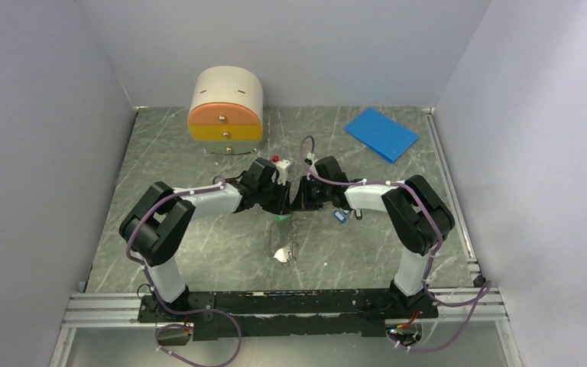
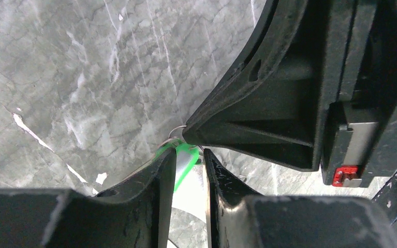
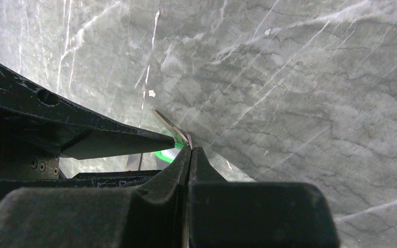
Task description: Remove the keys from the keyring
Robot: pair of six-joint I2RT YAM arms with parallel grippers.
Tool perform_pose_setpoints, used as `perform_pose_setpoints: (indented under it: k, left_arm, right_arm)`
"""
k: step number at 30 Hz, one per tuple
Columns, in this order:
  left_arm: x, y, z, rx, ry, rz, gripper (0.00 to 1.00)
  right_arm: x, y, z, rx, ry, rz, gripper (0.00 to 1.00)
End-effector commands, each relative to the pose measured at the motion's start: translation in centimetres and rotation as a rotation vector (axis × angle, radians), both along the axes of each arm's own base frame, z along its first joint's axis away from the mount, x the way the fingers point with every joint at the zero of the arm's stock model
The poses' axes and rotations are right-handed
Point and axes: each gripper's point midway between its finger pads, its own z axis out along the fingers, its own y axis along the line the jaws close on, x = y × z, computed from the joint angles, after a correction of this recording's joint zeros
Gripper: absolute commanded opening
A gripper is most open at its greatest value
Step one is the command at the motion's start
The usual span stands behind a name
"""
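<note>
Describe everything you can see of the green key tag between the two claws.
The green key tag is a small, bright green, plastic-looking strip. The left claw is part open around it, a finger on each side. A flat silvery metal piece juts from its end, and the right claw is shut on the keyring. In the top view the thin keyring loop is too fine to make out. Any markings are hidden.

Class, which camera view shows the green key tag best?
Left wrist: the green key tag sits large and clear between the fingers of the left claw. Right wrist shows only a green sliver of it; top external shows only a speck.
</note>
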Motion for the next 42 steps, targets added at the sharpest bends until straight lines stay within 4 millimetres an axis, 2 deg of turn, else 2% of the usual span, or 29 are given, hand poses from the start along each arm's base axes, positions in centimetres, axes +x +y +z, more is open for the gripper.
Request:
perform_pose_setpoints:
  k: [1,11,19,30,33,38,42]
  left_arm:
    - [0.4,-0.6,0.7,-0.004,-0.020,-0.041,0.30]
    - [-0.1,-0.7,0.7,-0.004,0.020,-0.047,0.31]
    - [0.9,1.9,-0.6,0.133,-0.012,0.039,0.22]
    - [2.3,4.4,-2.4,0.259,-0.075,0.117,0.22]
    - [2.5,4.1,-1.7,0.232,-0.112,0.107,0.23]
    - [1.4,1.9,2.0,0.027,-0.220,0.019,0.30]
    - [0.7,1.2,3.1,-0.029,-0.221,-0.017,0.31]
  right_arm:
    - [0.9,0.8,1.8,0.050,-0.048,0.008,0.00]
    - [1.0,0.7,2.0,0.049,-0.058,0.006,0.00]
    - [0.9,0.7,2.3,0.050,-0.069,0.013,0.00]
    - [0.8,1.0,3.0,0.061,-0.087,0.027,0.00]
    - [0.8,1.0,3.0,0.061,-0.087,0.024,0.00]
    - [0.9,0.9,3.0,0.061,-0.085,0.020,0.00]
    - [0.9,0.9,3.1,0.062,-0.088,0.019,0.00]
